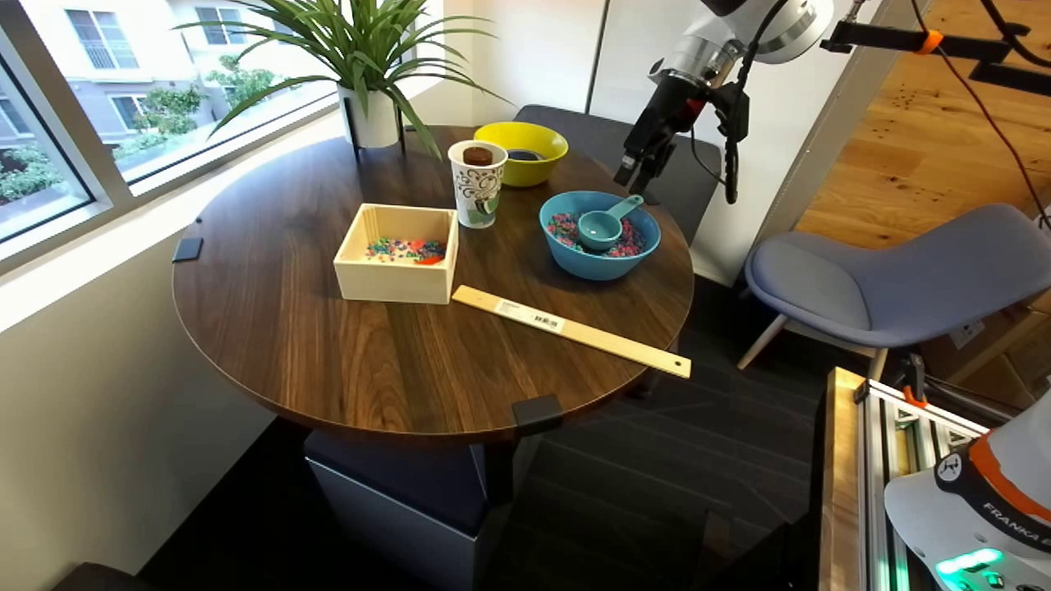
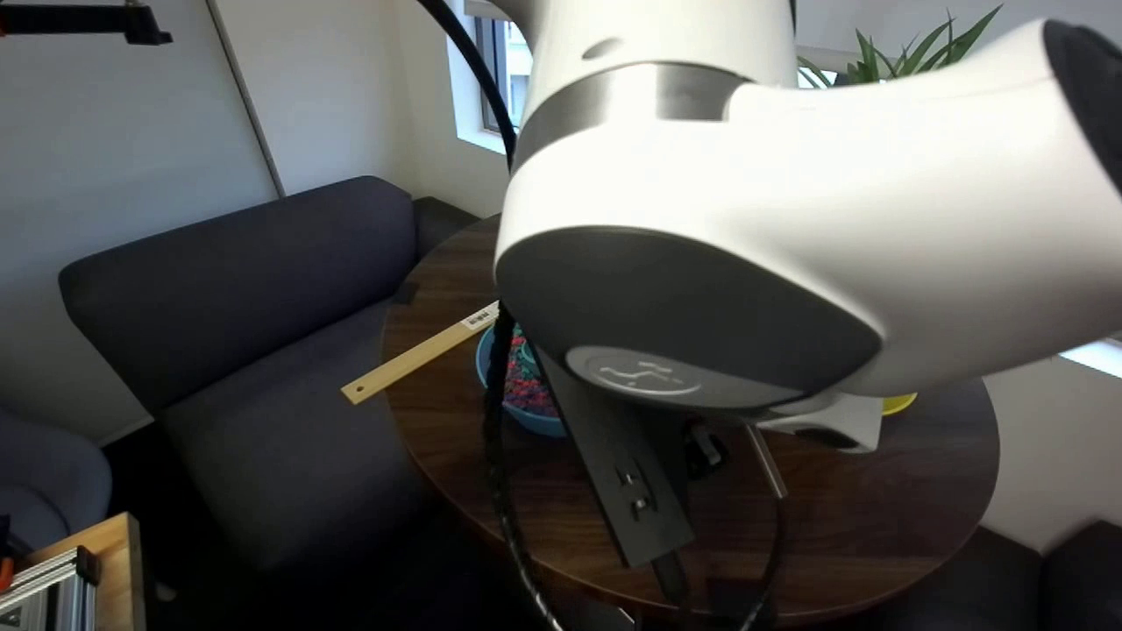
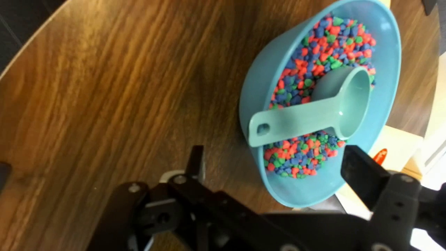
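A: What are the surface & room showing?

B: A round, dark-brown wood-grain table (image 1: 312,353) is standing by a grey-framed window (image 1: 148,74), w/ a blue-grey shell chair (image 1: 920,287) sitting nearby. A green long-leaved plant (image 1: 361,49) is rising from a white pot (image 1: 374,119); a flat, pale-wood strip (image 1: 575,331) is overhanging the table edge in both exterior views.

A: And the gripper?

B: The black two-finger gripper (image 3: 273,155) is hanging nr. a sky-blue round bowl (image 1: 595,264), its fingers (image 3: 360,170) standing wide apart. The bowl is sitting on the table, nr. the edge; a teal plastic scoop (image 3: 327,108) is lying inside, atop red, blue & green pebbles (image 3: 296,157), its handle crossing the rim.

A: Which view is adding what?

B: In an exterior view, a white printed paper cup (image 1: 478,193), a square pale-wood box (image 1: 394,281) & a yellow round bowl (image 1: 530,172) are standing on the table. In an exterior view, the white robot arm (image 2: 789,219) is hiding much of the table & leaving only a sliver of the yellow bowl, while a dark-grey upholstered sofa (image 2: 263,289) is extending at left. The wrist view is resolving single pebbles, which the exterior views are blurring.
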{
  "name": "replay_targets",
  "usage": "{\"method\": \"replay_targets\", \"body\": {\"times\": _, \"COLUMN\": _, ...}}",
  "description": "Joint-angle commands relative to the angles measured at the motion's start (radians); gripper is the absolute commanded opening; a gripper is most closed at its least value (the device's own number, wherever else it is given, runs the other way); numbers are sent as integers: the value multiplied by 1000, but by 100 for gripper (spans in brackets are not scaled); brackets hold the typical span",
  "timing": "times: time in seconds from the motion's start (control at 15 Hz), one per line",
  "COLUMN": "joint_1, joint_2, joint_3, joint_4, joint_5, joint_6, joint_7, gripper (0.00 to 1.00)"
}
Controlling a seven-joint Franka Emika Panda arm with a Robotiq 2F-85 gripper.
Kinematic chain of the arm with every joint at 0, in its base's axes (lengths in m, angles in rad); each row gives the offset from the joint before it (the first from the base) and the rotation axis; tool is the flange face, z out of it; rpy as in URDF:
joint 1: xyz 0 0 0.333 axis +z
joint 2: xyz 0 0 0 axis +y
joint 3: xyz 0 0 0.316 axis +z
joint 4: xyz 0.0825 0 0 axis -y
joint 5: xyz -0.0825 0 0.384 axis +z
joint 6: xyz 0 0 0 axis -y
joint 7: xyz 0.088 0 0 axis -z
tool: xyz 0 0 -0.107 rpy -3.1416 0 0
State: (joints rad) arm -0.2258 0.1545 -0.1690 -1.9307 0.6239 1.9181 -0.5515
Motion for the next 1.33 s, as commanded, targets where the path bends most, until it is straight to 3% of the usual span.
{"method": "replay_targets", "body": {"times": 0.0, "joint_1": -5, "joint_2": 23, "joint_3": 13, "joint_4": 12, "joint_5": -24, "joint_6": -87, "joint_7": 25, "gripper": 100}}
{"method": "replay_targets", "body": {"times": 0.33, "joint_1": -18, "joint_2": 61, "joint_3": 14, "joint_4": 45, "joint_5": 2, "joint_6": -167, "joint_7": 26, "gripper": 97}}
{"method": "replay_targets", "body": {"times": 0.73, "joint_1": -41, "joint_2": 72, "joint_3": 13, "joint_4": 76, "joint_5": 89, "joint_6": -166, "joint_7": 33, "gripper": 94}}
{"method": "replay_targets", "body": {"times": 1.27, "joint_1": -53, "joint_2": 93, "joint_3": -1, "joint_4": 128, "joint_5": 113, "joint_6": -275, "joint_7": 109, "gripper": 100}}
